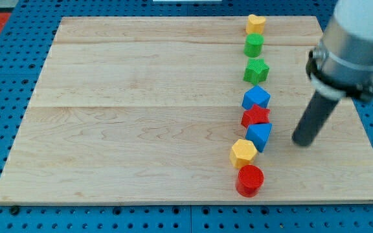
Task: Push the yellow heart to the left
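Observation:
The yellow heart (256, 24) sits at the top of a column of blocks on the right half of the wooden board (135, 110), close to the board's top edge. My tip (302, 143) rests on the board well below and to the right of the heart. It stands to the right of the blue triangle (260, 136) without touching it, or any other block.
Below the heart the column runs down: a green round block (254, 45), a green star (256, 70), a blue block (256, 98), a red star (256, 116), the blue triangle, a yellow hexagon (243, 153) and a red cylinder (250, 180). The arm's body (351, 45) hangs over the board's right edge.

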Controlling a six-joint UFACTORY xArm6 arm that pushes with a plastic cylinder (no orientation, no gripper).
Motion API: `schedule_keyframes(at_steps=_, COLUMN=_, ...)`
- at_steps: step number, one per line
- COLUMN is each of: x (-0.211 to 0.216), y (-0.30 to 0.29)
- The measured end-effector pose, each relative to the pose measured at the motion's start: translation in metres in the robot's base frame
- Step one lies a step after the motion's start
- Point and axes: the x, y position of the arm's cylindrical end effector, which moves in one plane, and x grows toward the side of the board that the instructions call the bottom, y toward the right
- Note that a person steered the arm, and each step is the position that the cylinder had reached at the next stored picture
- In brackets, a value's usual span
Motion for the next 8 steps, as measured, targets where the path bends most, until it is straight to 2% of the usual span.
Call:
schedule_keyframes(at_steps=1, x=-0.121, y=0.032)
schedule_keyframes(at_steps=3, x=-0.279, y=0.042)
schedule_keyframes(at_steps=4, x=-0.299, y=0.009)
schedule_keyframes(at_steps=5, x=-0.25, y=-0.042)
schedule_keyframes(at_steps=6, x=-0.233, y=-0.103)
schedule_keyframes(at_steps=7, x=-0.235, y=-0.126)
schedule_keyframes(at_steps=8, x=-0.253, y=-0.108)
